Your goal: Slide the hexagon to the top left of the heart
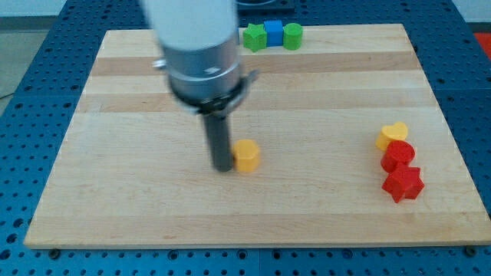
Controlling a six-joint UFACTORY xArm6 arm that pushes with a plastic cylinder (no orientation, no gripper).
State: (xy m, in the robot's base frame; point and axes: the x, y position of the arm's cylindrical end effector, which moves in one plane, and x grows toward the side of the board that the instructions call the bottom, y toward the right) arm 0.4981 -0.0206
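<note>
My tip (223, 168) touched the yellow hexagon (246, 155) on its left side; I had no fingers. The yellow heart (392, 136) lay far to the hexagon's right.

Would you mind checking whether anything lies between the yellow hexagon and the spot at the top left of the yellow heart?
Nothing visible does. My tip sits against the left side of the yellow hexagon, and the board between it and the yellow heart holds no blocks.
</note>
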